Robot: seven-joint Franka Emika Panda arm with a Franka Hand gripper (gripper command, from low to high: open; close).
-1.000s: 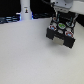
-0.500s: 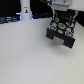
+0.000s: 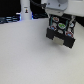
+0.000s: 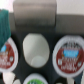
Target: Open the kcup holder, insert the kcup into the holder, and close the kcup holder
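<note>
The black kcup holder (image 3: 60,33) stands at the back, toward the exterior view's right, with its drawer pulled out toward the front. My gripper (image 3: 56,14) hangs over the holder's top, beside the open drawer. The wrist view looks down onto the holder's top. Pods with red and blue lids sit in slots on either side (image 4: 69,54) (image 4: 7,53). A round white shape (image 4: 36,49) lies between them; I cannot tell whether it is the kcup or an empty slot. A green patch (image 4: 4,20) shows at the picture's edge. The blurred grey block at the drawer's end is its handle.
A tall white bottle-like object (image 3: 24,11) stands at the back on the exterior view's left. The white table (image 3: 25,55) spreads in front of the holder. Dark clutter lines the back edge.
</note>
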